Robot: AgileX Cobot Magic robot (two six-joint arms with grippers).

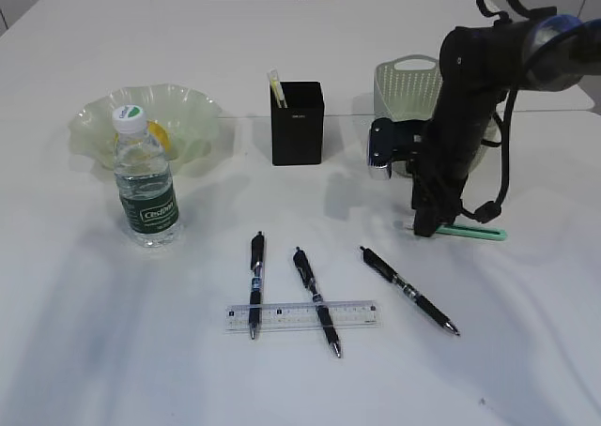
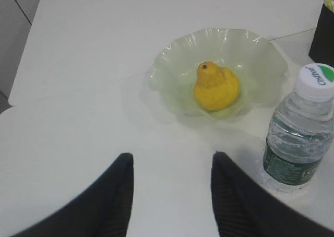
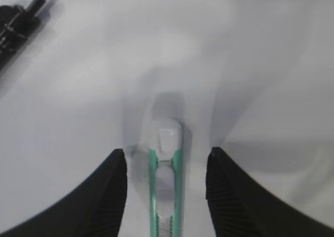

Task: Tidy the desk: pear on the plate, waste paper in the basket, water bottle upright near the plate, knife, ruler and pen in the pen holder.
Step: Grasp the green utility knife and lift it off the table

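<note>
Right end effector [image 3: 166,169]: half open, fingers either side of the green knife [image 3: 166,174] lying on the desk [image 1: 526,351]; not gripping.
Left end effector [image 2: 172,187]: half open, empty.
Pear [image 2: 215,85]: in the plate [image 2: 261,54].
Water bottle [image 1: 144,177]: upright beside the plate.

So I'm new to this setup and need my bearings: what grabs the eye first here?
The black right arm dominates the desk's right side, its open right gripper straddling the green knife without touching it. At left, the yellow pear sits in the ruffled plate, with the water bottle upright before it.
</note>
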